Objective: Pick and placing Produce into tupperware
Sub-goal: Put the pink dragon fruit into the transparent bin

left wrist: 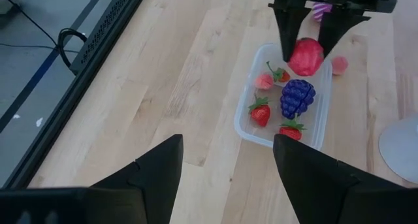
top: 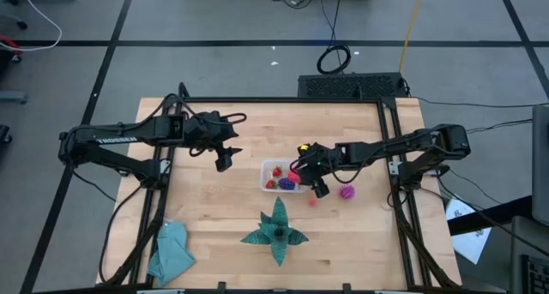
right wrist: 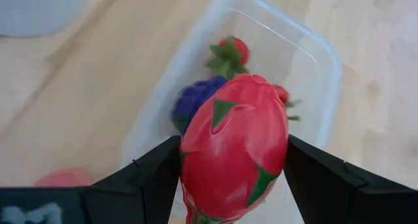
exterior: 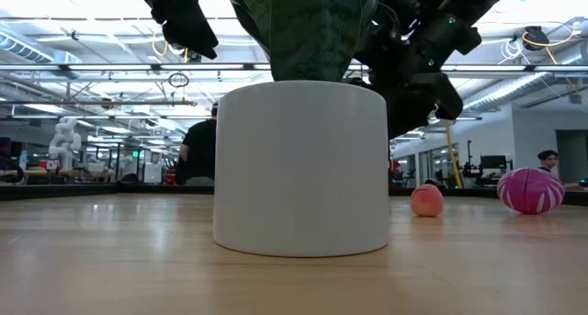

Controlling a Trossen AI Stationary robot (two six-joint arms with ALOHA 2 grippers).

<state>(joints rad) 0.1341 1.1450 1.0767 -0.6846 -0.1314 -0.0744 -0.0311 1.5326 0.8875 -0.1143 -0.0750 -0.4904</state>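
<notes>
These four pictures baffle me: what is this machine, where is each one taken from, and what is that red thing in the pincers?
It is a robot with two dark arms at a wooden table. One camera looks down from above, one sits at table height, and one rides on each wrist. The right claw holds a red dragon fruit toy above the clear tupperware, which contains strawberries and purple grapes. The left claw waits open nearby. A potted plant, a teal cloth, a small peach and a spiky magenta ball also lie on the table.

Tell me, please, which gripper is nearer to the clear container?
The right gripper, holding a red fruit over the container. The left gripper hovers off to the container's side, empty.
</notes>
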